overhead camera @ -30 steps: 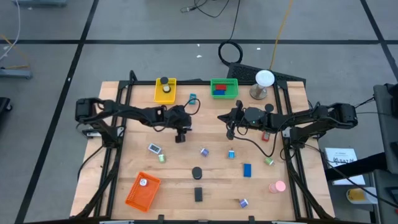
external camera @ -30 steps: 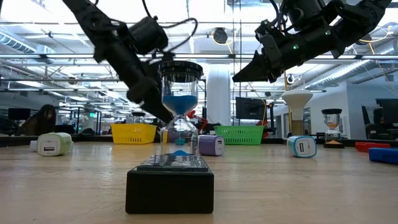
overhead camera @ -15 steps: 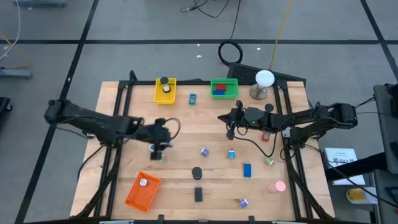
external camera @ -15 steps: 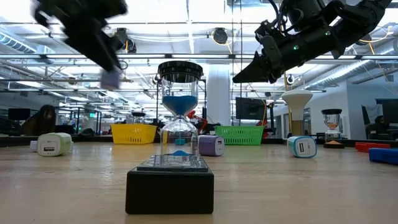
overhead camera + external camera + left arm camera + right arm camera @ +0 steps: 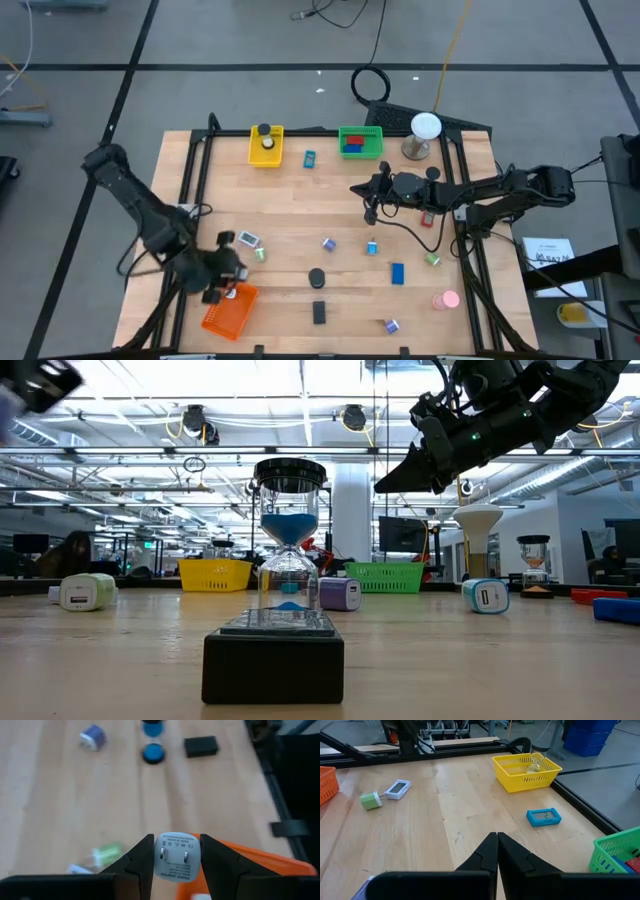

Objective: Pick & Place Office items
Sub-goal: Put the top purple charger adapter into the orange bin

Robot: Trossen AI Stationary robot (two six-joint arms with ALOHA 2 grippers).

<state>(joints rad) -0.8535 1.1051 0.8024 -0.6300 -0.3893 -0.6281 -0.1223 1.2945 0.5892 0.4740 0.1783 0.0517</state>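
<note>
My left gripper [image 5: 218,290] is at the table's near left, over the orange basket [image 5: 232,312], shut on a white plug adapter [image 5: 176,863]. My right gripper [image 5: 370,212] hangs shut above the table's middle right, also seen high in the low view [image 5: 385,482], and touches nothing. Small items lie flat on the wood: a white-grey piece [image 5: 248,240], a green plug adapter, a purple plug adapter, a cyan plug adapter, a blue block [image 5: 397,273], a black disc [image 5: 317,277], a black block [image 5: 319,312] and a pink round piece [image 5: 446,299]. My left gripper pinches the white plug adapter between its two fingers [image 5: 142,865], one on each opposite side of the body [image 5: 161,865]. The face with the two metal prongs is turned toward the wrist camera. The adapter is lifted clear, above the orange basket's edge [image 5: 250,865].
A yellow basket [image 5: 265,146] and a green basket [image 5: 360,142] stand at the far edge, with a cyan piece [image 5: 309,158] between them and a white ball on a stand [image 5: 426,127] to their right. A white bit [image 5: 200,896] lies in the orange basket.
My left arm has swung from the table's middle toward the near-left corner and now stands over the orange basket. My right arm has kept still.
</note>
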